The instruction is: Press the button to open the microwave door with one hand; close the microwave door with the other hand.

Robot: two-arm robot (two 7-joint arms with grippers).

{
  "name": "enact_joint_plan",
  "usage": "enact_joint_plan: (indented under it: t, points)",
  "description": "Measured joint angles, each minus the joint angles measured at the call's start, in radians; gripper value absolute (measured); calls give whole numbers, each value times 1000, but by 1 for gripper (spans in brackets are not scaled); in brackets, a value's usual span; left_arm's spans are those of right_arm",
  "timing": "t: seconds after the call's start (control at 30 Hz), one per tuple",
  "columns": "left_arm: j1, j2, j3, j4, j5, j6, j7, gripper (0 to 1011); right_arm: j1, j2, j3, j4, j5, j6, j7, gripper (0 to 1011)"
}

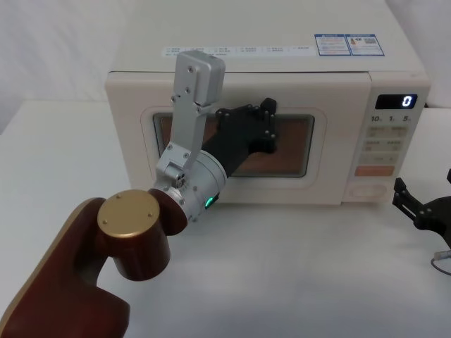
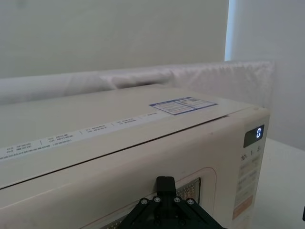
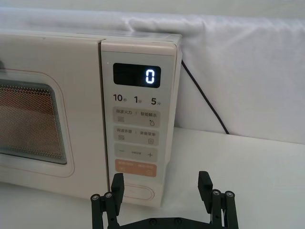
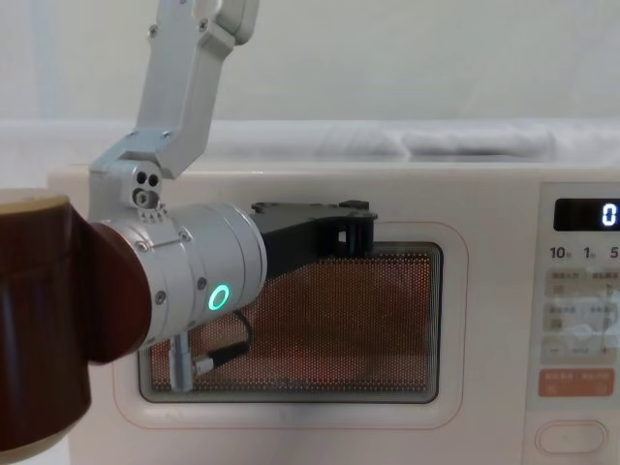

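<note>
1. Nearest me, my left arm's brown elbow casing with its brass-coloured round cap [image 1: 127,216] sits low over the white counter [image 1: 296,274]; beyond it comes the silver-white wrist cylinder with the green glowing ring [image 4: 220,296].
2. The left black jointed claw [image 1: 266,116] reaches forward against the upper part of the dark window. Whether its fingers are spread or together I cannot tell; the tips press toward the glass and hide each other.
3. The right black claw [image 3: 162,183] hovers low over the counter, fingers spread apart, holding nothing.
4. The wide pill-shaped cream button [image 3: 137,191] lies straight ahead of the right claw and just beyond it, at the foot of the control panel, below the orange rectangular key [image 3: 136,168]. Its long axis runs level, across the panel.
5. The large cream microwave door with its pink-outlined mesh window [image 4: 320,320] looks slightly ajar on the cream boxy microwave [image 1: 141,77]; the display [image 3: 136,75] reads 0.
6. My reading: the right claw is far nearer the button, so a press would be its job; the left is already placed at the door.
</note>
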Motion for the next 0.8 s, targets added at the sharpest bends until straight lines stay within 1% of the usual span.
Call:
enact_joint_plan:
  t: [0.53,0.63,0.8]
  points:
    - [3,-11,-6,8,8,10,-6,0,0,0,0,0,0,0,0,1002]
    - [16,-4,-6,-15,-1,12,-20,0,0,0,0,0,0,0,0,1002]
    - [66,21,-3,-80,-16,9,-36,0,0,0,0,0,0,0,0,1002]
